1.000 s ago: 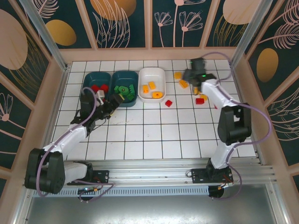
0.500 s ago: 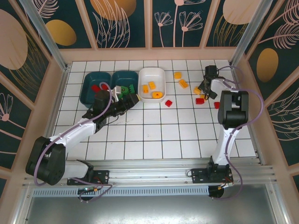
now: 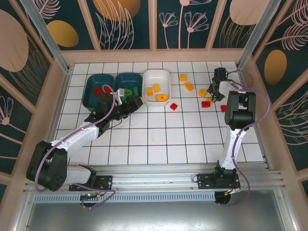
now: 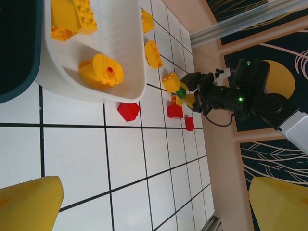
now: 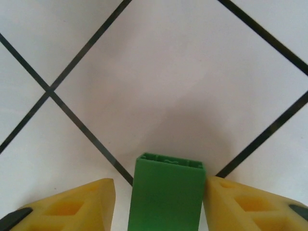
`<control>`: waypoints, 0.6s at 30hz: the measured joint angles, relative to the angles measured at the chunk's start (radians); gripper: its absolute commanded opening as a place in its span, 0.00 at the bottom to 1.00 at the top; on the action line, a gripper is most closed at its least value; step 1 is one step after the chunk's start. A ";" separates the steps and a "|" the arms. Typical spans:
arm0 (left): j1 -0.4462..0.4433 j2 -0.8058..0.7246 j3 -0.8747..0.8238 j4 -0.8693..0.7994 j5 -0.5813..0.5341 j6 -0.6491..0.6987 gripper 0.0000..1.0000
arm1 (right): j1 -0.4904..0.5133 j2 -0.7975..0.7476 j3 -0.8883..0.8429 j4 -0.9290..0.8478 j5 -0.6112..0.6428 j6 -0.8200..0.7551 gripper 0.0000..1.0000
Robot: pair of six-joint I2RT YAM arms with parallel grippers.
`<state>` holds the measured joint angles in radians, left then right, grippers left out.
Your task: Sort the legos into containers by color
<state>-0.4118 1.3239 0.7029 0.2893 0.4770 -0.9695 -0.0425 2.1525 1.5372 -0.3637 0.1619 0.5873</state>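
Observation:
A green lego point(image 5: 166, 197) stands on the tiles between my right gripper's point(image 5: 159, 192) yellow fingers; the right finger touches it and a thin gap remains on the left. From above, that gripper point(image 3: 211, 94) is low among loose yellow point(image 3: 202, 92) and red legos point(image 3: 206, 103). My left gripper point(image 3: 137, 102) hangs open and empty beside the white container point(image 3: 156, 72), which holds yellow legos point(image 3: 162, 97). One teal container point(image 3: 91, 82) holds red legos, the other point(image 3: 127, 75) green ones. The left wrist view shows the white container point(image 4: 130, 94) and the green lego point(image 4: 181, 92).
Loose yellow legos point(image 3: 183, 77) point(image 3: 189, 86) lie right of the white container. Red legos point(image 3: 173, 106) point(image 3: 223, 108) lie further forward. The right wall point(image 3: 250, 91) stands close behind the right arm. Open tiles stretch across the near half.
The right arm swung right and dropped low over the green lego, and its jaws narrowed around it. The left gripper moved right from the teal containers toward the white one.

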 measured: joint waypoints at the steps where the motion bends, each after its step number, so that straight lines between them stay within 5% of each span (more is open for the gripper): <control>1: 0.000 0.000 0.000 -0.002 -0.004 0.000 0.98 | 0.000 0.001 0.000 0.000 -0.003 0.000 0.37; 5: 0.000 -0.003 0.000 -0.013 -0.019 0.012 0.99 | 0.001 -0.002 -0.011 0.028 -0.006 -0.003 0.24; 12: 0.015 -0.052 0.019 -0.114 -0.114 0.053 0.99 | 0.018 -0.077 -0.094 0.056 0.011 -0.011 0.21; 18: 0.212 -0.187 0.000 -0.177 -0.216 0.039 0.98 | 0.188 -0.222 -0.093 0.053 0.131 -0.051 0.21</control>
<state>-0.2001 1.1370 0.7033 0.1127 0.2607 -0.9302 0.1455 1.9308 1.4441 -0.3107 0.2928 0.5358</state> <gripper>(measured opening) 0.985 0.272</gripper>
